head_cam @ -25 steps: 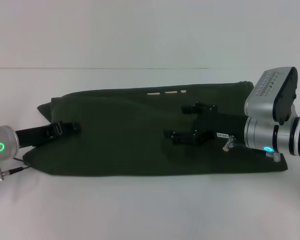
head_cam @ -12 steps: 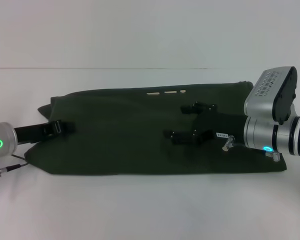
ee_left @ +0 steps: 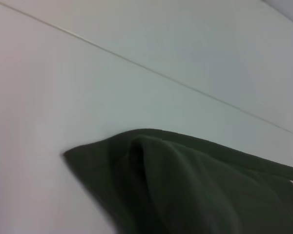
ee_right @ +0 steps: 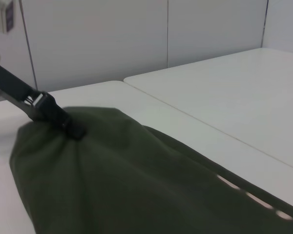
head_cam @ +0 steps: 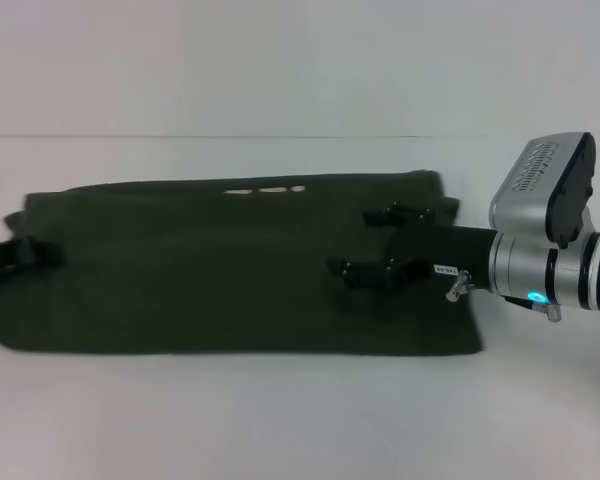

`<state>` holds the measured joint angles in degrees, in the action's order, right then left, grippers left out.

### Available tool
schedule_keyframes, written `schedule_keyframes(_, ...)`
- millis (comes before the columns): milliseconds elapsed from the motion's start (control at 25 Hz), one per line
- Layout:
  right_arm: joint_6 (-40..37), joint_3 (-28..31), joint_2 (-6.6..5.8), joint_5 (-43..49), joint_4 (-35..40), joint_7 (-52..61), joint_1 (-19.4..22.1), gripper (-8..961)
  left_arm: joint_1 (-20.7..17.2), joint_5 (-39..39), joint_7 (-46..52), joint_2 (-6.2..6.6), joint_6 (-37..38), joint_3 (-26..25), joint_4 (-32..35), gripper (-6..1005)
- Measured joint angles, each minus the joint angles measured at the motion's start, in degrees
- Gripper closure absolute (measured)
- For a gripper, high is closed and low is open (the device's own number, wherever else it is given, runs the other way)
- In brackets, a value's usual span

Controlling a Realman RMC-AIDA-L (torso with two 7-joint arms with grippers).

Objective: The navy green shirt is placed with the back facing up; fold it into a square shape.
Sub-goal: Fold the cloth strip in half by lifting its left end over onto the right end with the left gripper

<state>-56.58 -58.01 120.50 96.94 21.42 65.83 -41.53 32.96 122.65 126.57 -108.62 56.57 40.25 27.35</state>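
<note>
Shirt (head_cam: 230, 265) already a long band on worktop (head_cam: 280, 420) | left hand (head_cam: 25, 252) pinching its end | my right hand (head_cam: 385, 243) spread open above it | crosswise folds remain

A corner of the green shirt (ee_left: 185, 190) lies on the pale white table (ee_left: 49, 97). The cloth comes to a blunt point, with a soft raised fold (ee_left: 136, 148) running back from near that tip, and darker shading along the crease. The bare surface spreads around the shirt corner on the open sides. A thin straight seam (ee_left: 151, 73) crosses the tabletop beyond the cloth, well apart from it. No gripper fingers show here.
</note>
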Motion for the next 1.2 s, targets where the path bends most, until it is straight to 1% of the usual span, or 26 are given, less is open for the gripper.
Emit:
schedule_keyframes(40,0.0,0.0,0.00,0.0,0.0,0.0,0.0,6,-0.2,0.6,0.3,0.23,0.1,-0.3,0.3,855)
schedule_keyframes(80,0.1,0.0,0.00,0.0,0.0,0.0,0.1,6,-0.5,2.5,1.3,0.90,0.6,-1.4,1.2,855)
schedule_keyframes(200,0.2,0.0,-0.01,0.0,0.0,0.0,0.1,6,-0.5,7.5,3.7,1.94,2.2,-4.2,2.9,856)
schedule_keyframes(320,0.2,0.0,-0.01,0.0,0.0,-0.1,0.1,6,0.2,10.6,6.7,2.60,4.7,-5.3,4.7,856)
schedule_keyframes(440,0.2,0.0,-0.01,0.0,0.0,-0.2,0.0,7,0.6,10.8,9.2,2.28,8.6,-5.4,7.6,856)
schedule_keyframes(560,0.1,0.1,0.00,0.0,0.0,-0.3,0.0,7,1.6,10.4,11.7,1.49,12.9,-5.5,10.8,856)
schedule_keyframes(680,0.1,0.4,0.00,-0.1,0.0,-0.4,0.3,7,3.5,9.2,13.8,-0.52,17.1,-5.5,13.5,856)
schedule_keyframes(720,0.2,0.5,0.00,-0.2,0.0,-0.4,0.5,7,5.2,8.0,14.0,-2.43,19.0,-5.5,14.5,856)
schedule_keyframes(760,0.2,0.5,0.00,-0.3,0.0,-0.4,0.6,7,5.2,8.0,14.0,-2.43,19.0,-5.5,14.5,856)
schedule_keyframes(840,0.2,0.6,-0.05,-0.8,-0.1,-0.5,1.0,7,6.9,6.7,13.9,-4.43,19.8,-5.4,14.7,856)
schedule_keyframes(880,0.2,0.6,-0.08,-0.9,-0.1,-0.5,1.2,7,7.8,5.6,13.6,-5.70,19.9,-5.4,14.6,857)
schedule_keyframes(920,0.2,0.6,-0.11,-1.2,0.1,-0.5,1.8,7,9.0,3.9,13.0,-7.60,19.4,-5.2,14.2,857)
schedule_keyframes(960,0.2,0.6,-0.11,-1.2,0.1,-0.5,1.8,7,9.0,3.9,13.0,-7.60,19.4,-5.2,14.2,857)
schedule_keyframes(1040,0.1,0.6,-0.16,-1.5,0.3,-0.5,2.3,8,9.9,2.9,12.2,-9.72,17.8,-5.1,13.4,857)
schedule_keyframes(1120,-0.1,0.6,-0.23,-2.1,0.5,-0.5,2.9,8,10.4,2.4,11.6,-11.53,15.5,-5.0,11.9,857)
schedule_keyframes(1200,-0.2,0.6,-0.34,-2.5,0.6,-0.5,3.6,8,10.5,0.6,10.6,-13.04,12.1,-5.2,9.3,857)
